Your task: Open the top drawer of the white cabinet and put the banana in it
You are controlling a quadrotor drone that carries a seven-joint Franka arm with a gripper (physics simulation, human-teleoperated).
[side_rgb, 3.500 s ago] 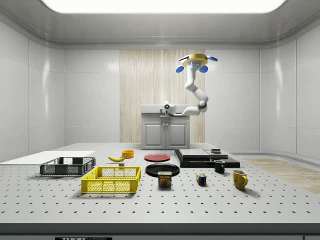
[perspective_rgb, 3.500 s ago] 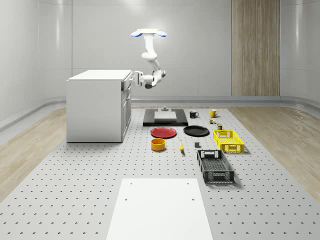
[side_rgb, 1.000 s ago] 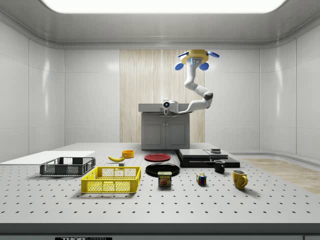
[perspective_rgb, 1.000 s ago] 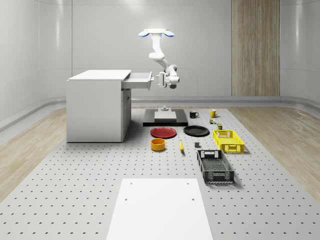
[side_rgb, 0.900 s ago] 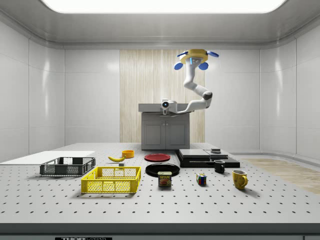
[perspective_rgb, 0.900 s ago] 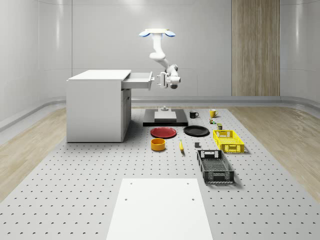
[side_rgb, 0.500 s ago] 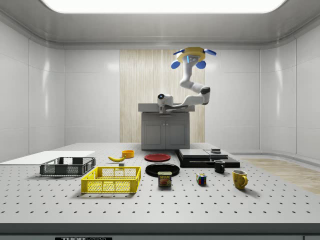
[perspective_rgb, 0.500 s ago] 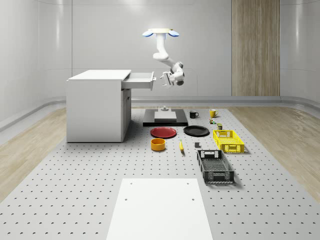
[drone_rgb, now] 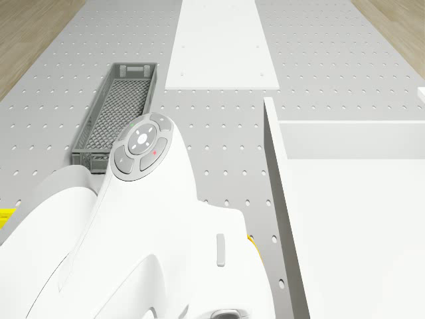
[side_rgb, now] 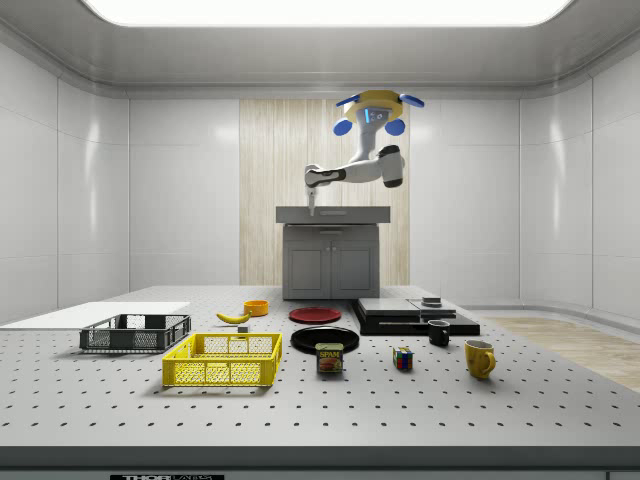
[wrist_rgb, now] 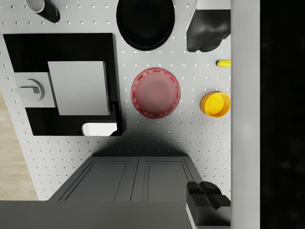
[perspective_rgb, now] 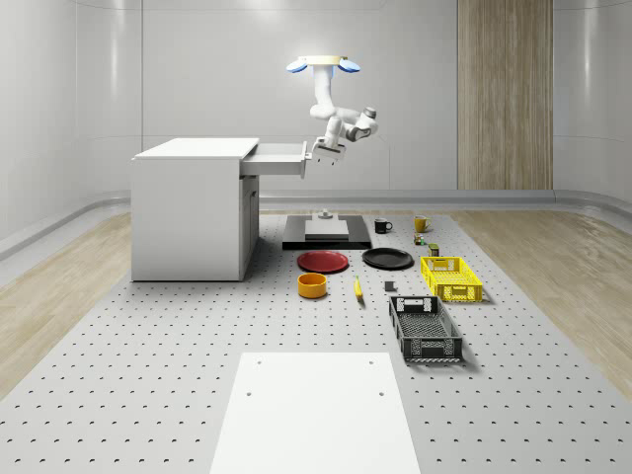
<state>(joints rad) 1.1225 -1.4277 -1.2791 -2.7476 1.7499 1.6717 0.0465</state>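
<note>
The white cabinet (perspective_rgb: 193, 209) stands at the whole-scene view's left, its top drawer (perspective_rgb: 277, 158) pulled out. I hover high beside the drawer front, the drone (perspective_rgb: 322, 65) over the black platform. My gripper (perspective_rgb: 318, 154) hangs just off the drawer front, pointing down, open and holding nothing. In the side view the gripper (side_rgb: 311, 203) is just above the cabinet (side_rgb: 331, 258). The wrist view has my gripper (wrist_rgb: 204, 114) with its dark fingers (wrist_rgb: 208, 29) far apart. The banana (perspective_rgb: 357, 288) lies on the table near the orange bowl (perspective_rgb: 312, 285); the side view shows the banana (side_rgb: 233, 317) too.
A red plate (perspective_rgb: 324, 261), a black plate (perspective_rgb: 387, 259), a yellow basket (perspective_rgb: 451, 277) and a black crate (perspective_rgb: 425, 328) lie on the perforated table. The black platform (perspective_rgb: 326, 235) sits under me. A white slab (perspective_rgb: 314, 410) lies at the front.
The gripper has drawn away from the drawer front, risen a little and turned to point down. The drone has shifted to the whole-scene view's right. The drawer stays pulled out.
</note>
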